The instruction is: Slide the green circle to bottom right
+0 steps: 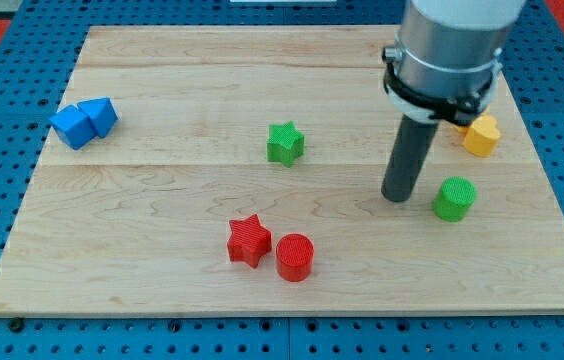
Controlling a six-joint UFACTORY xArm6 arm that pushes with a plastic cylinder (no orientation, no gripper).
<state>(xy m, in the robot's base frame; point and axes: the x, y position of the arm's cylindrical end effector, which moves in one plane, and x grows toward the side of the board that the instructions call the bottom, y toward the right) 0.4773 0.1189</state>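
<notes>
Green circle (454, 198) is seen on the right part of the wooden board (162, 220), roughly midway between the view's top and bottom, standing upright as a short cylinder. My tip (398, 197) is planted just to its left at about the same height in the view, with a narrow strip of bare wood between the two; no contact can be made out. No jaws are carried by the rod, so nothing is gripped or held.

A yellow block (481, 134) of heart-like outline is found above the green circle, near the board's right edge and partly hidden by the arm's housing. A green star (285, 142) lies well to the tip's left. A red star (248, 240) and a red circle (294, 257) sit touching or nearly so towards the bottom centre. Two blue blocks (84, 122), pressed together, are placed at the far left.
</notes>
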